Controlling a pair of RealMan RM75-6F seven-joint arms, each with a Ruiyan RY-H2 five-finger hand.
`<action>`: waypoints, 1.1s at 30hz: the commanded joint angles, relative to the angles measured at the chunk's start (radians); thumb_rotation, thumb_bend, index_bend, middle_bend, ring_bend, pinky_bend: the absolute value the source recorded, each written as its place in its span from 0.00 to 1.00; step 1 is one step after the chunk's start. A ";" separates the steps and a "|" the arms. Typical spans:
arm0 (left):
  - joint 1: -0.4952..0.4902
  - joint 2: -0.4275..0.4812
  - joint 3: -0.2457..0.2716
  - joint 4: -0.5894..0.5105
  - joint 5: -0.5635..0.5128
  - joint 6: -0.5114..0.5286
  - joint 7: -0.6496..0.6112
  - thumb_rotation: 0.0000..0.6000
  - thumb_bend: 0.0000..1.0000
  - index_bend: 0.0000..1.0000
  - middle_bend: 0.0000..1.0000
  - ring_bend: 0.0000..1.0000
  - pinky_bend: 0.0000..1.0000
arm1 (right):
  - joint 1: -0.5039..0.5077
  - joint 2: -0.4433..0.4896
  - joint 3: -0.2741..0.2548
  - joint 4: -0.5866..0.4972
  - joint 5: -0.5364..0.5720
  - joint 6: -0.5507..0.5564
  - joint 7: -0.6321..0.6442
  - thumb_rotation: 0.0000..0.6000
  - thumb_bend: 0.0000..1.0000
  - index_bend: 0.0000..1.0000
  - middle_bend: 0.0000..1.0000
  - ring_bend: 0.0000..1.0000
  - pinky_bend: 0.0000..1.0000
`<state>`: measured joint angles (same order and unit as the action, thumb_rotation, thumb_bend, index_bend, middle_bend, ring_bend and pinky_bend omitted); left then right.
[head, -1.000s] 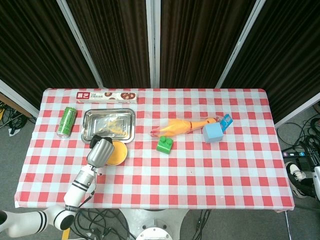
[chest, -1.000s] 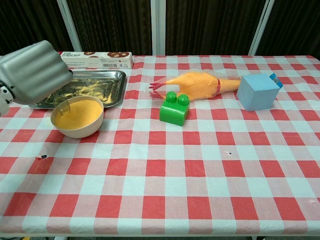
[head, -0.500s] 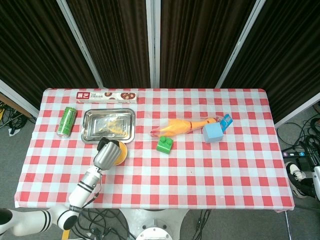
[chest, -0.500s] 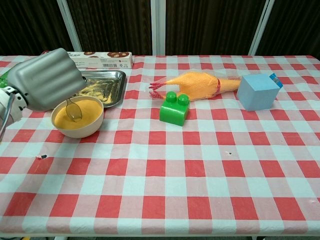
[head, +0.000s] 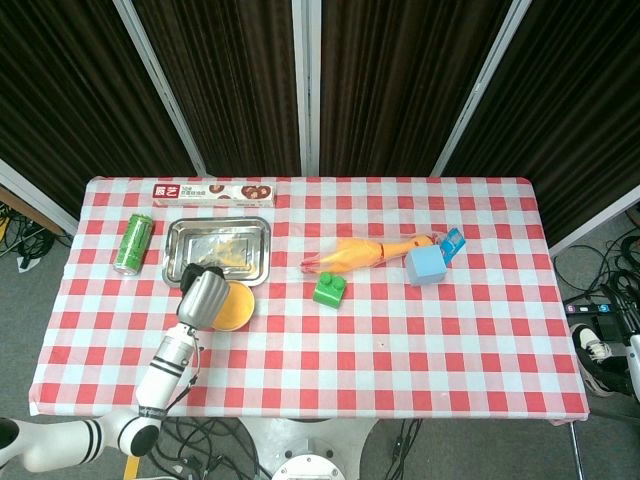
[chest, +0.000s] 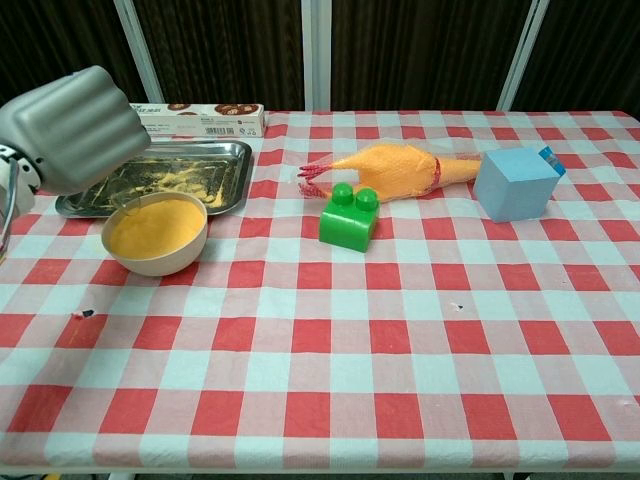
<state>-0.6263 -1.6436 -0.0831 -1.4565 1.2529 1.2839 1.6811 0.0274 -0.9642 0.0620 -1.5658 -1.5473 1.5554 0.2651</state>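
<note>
Left hand (chest: 70, 130) above orange bowl (chest: 155, 235), grip state unclear; biscuit box (head: 213, 191) lettering too small to read.

My head camera looks steeply down from high above the near edge, facing the dark curtains, and takes in the whole checked table (head: 420, 340) with floor on both sides. My chest camera sits low at the near edge, close in, looking across the cloth toward the same curtains. Both views share the bowl (head: 234, 306) (chest: 155, 235), steel tray (head: 218, 250) (chest: 170, 178), green block (head: 330, 289) (chest: 350, 214) and my left hand (head: 203, 297) (chest: 72, 130).
</note>
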 joint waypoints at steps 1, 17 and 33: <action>0.002 0.026 0.010 -0.041 0.021 0.009 -0.053 1.00 0.51 0.74 0.93 0.90 0.95 | -0.001 0.000 0.000 0.000 0.000 0.001 0.000 1.00 0.17 0.00 0.12 0.00 0.04; -0.019 -0.080 0.034 0.139 0.020 -0.030 -0.054 1.00 0.51 0.74 0.93 0.91 0.95 | 0.003 0.002 0.001 -0.003 0.004 -0.007 -0.003 1.00 0.17 0.00 0.12 0.00 0.04; -0.021 -0.002 0.006 0.102 0.131 0.039 -0.264 1.00 0.51 0.74 0.97 0.96 1.00 | 0.003 -0.005 0.002 0.002 -0.004 0.001 -0.003 1.00 0.17 0.00 0.12 0.00 0.04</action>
<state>-0.6477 -1.6513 -0.0791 -1.3670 1.4098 1.3327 1.4066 0.0303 -0.9681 0.0632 -1.5639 -1.5521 1.5554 0.2639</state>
